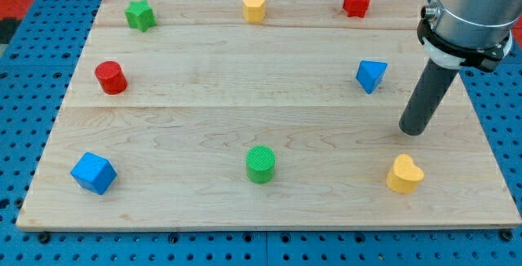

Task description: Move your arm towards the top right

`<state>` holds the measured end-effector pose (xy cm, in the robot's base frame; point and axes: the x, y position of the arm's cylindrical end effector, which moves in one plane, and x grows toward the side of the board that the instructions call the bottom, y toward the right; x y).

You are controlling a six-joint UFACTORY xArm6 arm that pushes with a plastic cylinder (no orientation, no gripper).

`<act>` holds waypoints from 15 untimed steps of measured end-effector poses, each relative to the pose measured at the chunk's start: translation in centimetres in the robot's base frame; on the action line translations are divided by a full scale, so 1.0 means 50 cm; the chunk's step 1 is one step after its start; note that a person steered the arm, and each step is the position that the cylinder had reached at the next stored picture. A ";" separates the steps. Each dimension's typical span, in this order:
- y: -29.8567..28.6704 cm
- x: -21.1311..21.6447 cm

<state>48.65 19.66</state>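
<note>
My tip (413,130) rests on the wooden board (204,209) at the view's right. It stands below and to the right of the blue triangular block (371,75) and above the yellow heart block (404,175), touching neither. The red star block (356,1) sits near the board's top right, well above my tip. The rod rises up and to the right into the grey arm body (473,9).
A green star block (140,15) and a yellow hexagonal block (254,8) lie along the top edge. A red cylinder (110,77) sits at the left, a blue cube (93,173) at the bottom left, a green cylinder (261,165) at the bottom middle.
</note>
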 end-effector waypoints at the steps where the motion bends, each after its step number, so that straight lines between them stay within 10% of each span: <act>1: 0.000 0.000; 7: 0.202 -0.067; 15: 0.011 -0.213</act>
<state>37.98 20.22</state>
